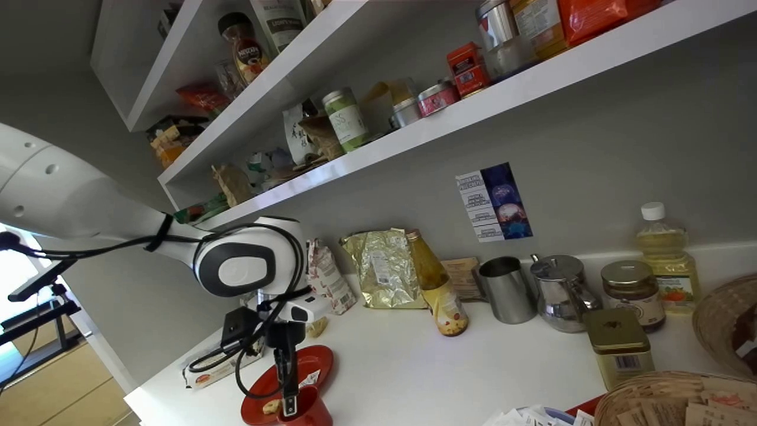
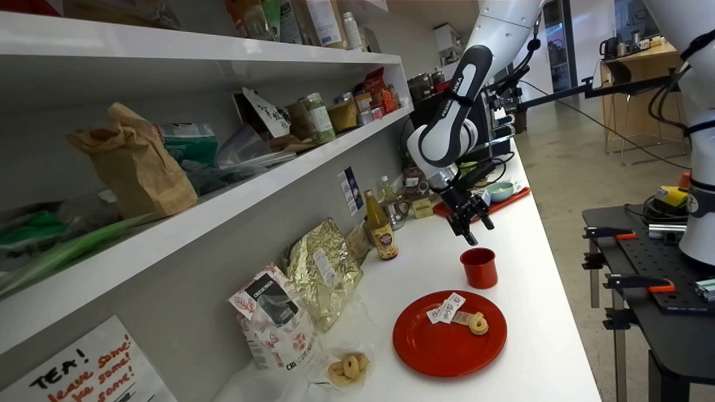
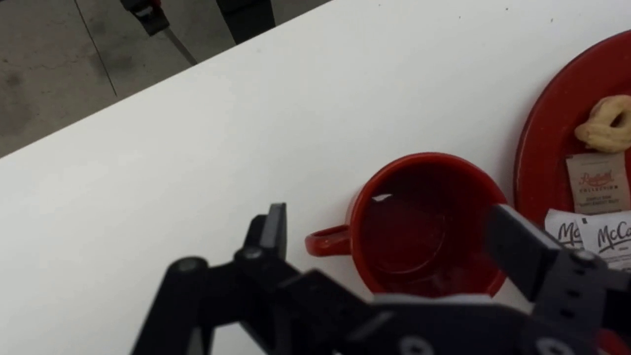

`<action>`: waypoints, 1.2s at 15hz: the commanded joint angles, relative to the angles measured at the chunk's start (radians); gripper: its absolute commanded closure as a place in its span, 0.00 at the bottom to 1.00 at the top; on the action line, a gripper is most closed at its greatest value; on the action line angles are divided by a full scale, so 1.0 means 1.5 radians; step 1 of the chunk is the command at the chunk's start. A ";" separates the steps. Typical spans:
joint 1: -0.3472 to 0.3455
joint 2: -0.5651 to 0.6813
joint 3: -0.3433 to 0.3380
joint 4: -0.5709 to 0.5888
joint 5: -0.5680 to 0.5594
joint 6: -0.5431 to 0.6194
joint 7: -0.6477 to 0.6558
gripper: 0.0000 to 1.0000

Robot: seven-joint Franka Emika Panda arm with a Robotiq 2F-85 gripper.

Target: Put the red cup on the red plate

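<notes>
Starting big, with a grey wall (image 1: 591, 171) and well-stocked white shelves (image 1: 568, 77) in both exterior views. Below, a broad white counter (image 1: 390, 367), running along the wall. Over now to the white arm (image 1: 89, 195), stretched out above the counter and angled down toward it. Along the wall, a crinkled, shiny gold bag (image 2: 329, 301). And here, glossy and round, flat on the counter — the red plate (image 2: 447, 349). In close for the gripper (image 3: 387, 217), poised over the red cup (image 2: 479, 271): jaws parted wide in the wrist view, with nothing in hold, one finger (image 3: 273, 227) just beyond the cup's handle (image 3: 329, 242), the opposite finger covering part of the rim. Any touch there? Cannot tell. As for that cup — upright on the counter, open mouth up, just beside the plate and off it. Back to the plate and down in size: small paper packets (image 2: 449, 307), white and brown, lying together, the white ones lettered in black. Smallest of all, right next to the brown packet (image 3: 599, 185), a tan ring-shaped snack (image 2: 478, 324), lying near the plate's rim.
</notes>
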State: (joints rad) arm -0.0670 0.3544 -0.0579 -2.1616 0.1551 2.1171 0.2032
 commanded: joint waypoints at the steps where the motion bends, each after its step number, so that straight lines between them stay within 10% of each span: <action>1: 0.006 0.010 -0.008 0.006 0.010 0.031 0.035 0.00; 18: 0.052 0.096 -0.034 0.055 -0.144 0.046 0.110 0.00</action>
State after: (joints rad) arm 0.0025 0.4589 -0.0870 -2.1290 -0.0382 2.2040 0.3715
